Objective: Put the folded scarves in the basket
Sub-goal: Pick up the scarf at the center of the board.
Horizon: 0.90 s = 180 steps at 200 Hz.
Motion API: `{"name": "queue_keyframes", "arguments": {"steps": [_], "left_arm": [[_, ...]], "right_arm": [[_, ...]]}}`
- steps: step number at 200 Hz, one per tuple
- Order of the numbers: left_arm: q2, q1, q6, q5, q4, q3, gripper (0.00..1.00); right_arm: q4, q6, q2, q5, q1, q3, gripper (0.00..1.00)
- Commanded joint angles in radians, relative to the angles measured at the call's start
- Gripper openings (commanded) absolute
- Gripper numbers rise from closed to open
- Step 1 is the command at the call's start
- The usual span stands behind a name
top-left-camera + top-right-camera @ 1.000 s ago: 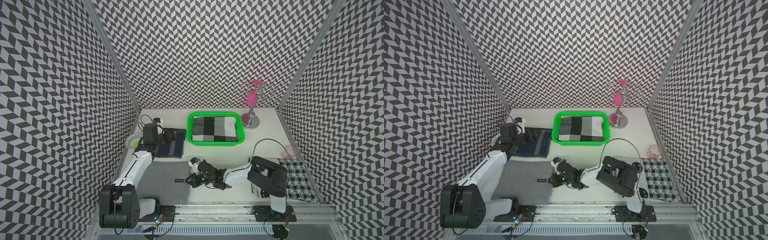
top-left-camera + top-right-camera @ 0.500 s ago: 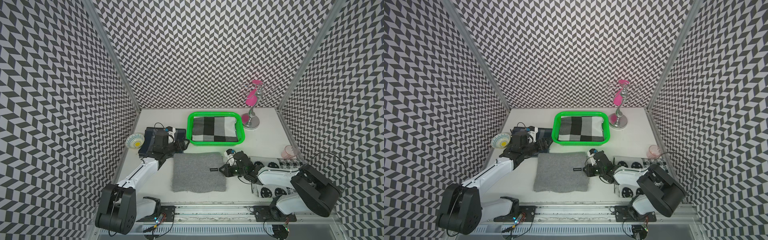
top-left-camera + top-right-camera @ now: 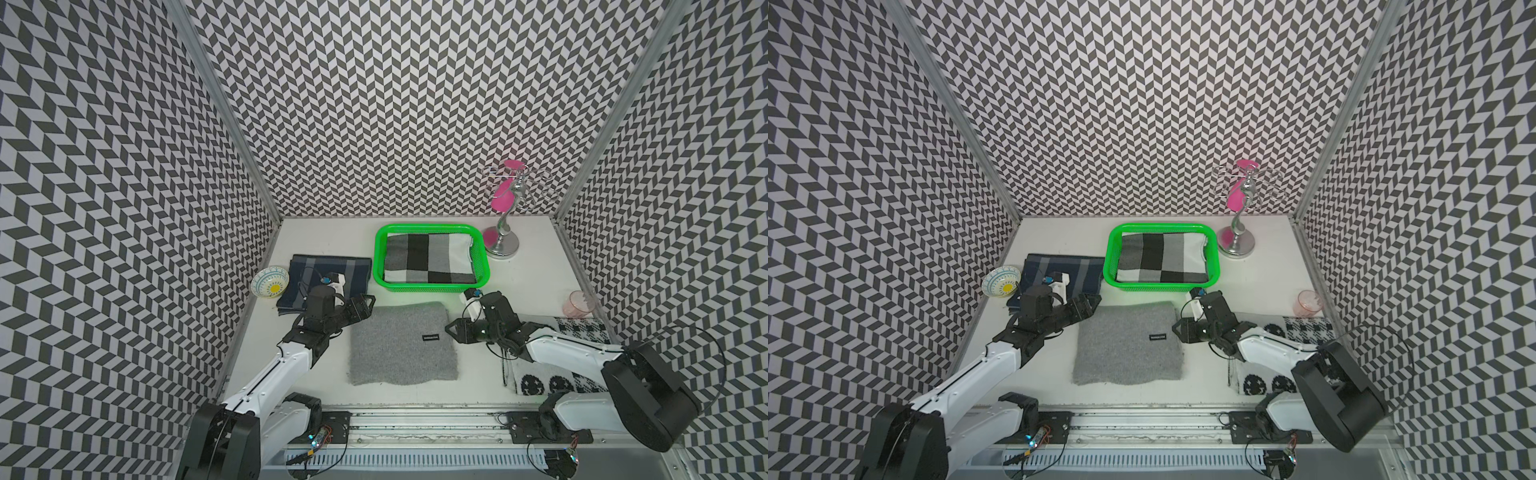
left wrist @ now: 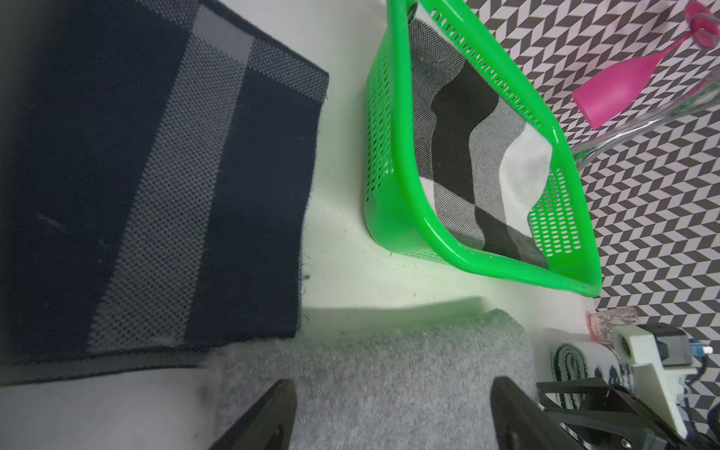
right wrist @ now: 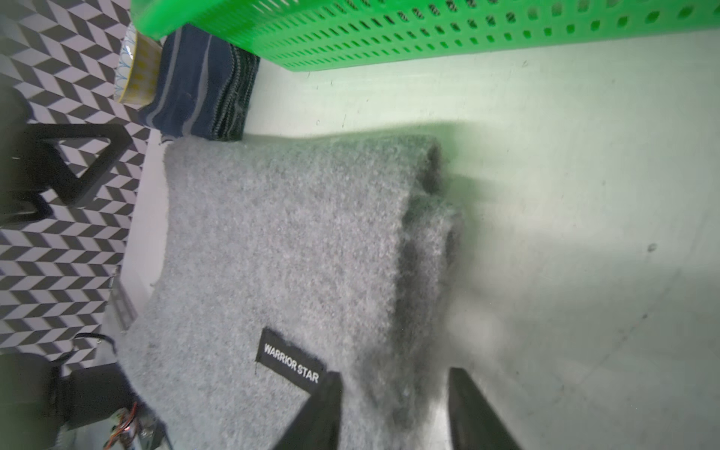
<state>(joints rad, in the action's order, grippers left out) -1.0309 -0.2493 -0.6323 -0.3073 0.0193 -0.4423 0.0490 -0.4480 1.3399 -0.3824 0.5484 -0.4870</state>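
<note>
Before basket | grey scarf dragged centre | right fingers now parted

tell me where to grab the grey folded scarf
Take the grey scarf by its two side edges: left hand from the left, right hand from the right, each pinching all layers. It lies flat, and its right edge shows stacked folds; a one-sided grip would probably unfold it.

text: "WARRIOR STAR" in white capitals | on: small black label sewn to the gray scarf lying on the table | read in: right wrist view | both top views: same label shows, print too small to read
</note>
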Motion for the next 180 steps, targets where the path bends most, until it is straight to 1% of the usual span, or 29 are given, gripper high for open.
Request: {"name": "queue_keyframes", "arguments": {"steps": [1,13,26,59,92,106,118,137,153,180], "left_arm": [[0.015,-0.008,-0.038,-0.006,0.016,0.055,0.86],[0.029,-0.011,-0.048,0.008,0.024,0.104,0.87],[0.041,-0.008,-0.060,-0.012,0.046,0.159,0.88],[0.068,-0.013,-0.075,0.007,0.040,0.213,0.88],[0.122,-0.024,-0.078,0.075,-0.030,0.223,0.88],[0.146,-0.038,-0.071,0.134,-0.072,0.209,0.88],[0.162,-0.053,-0.067,0.164,-0.071,0.215,0.88],[0.114,-0.059,-0.070,0.137,-0.060,0.222,0.88],[0.081,-0.106,-0.065,0.180,-0.078,0.210,0.89],[0.074,-0.112,-0.075,0.187,-0.047,0.241,0.90]], "right_arm": [[0.030,0.039,0.020,-0.106,-0.010,-0.034,0.59],[0.015,0.044,0.052,-0.106,-0.012,-0.050,0.59],[0.019,0.044,0.077,-0.106,-0.012,-0.054,0.59],[0.066,0.025,0.127,-0.114,-0.011,-0.038,0.61],[0.097,0.024,0.157,-0.125,-0.008,-0.023,0.62],[0.115,0.015,0.154,-0.123,-0.008,-0.007,0.62],[0.134,0.008,0.157,-0.129,-0.008,0.005,0.63],[0.158,0.003,0.183,-0.157,-0.007,0.009,0.63],[0.159,0.003,0.189,-0.150,0.003,0.004,0.63],[0.183,-0.016,0.215,-0.138,0.025,-0.001,0.63]]}}
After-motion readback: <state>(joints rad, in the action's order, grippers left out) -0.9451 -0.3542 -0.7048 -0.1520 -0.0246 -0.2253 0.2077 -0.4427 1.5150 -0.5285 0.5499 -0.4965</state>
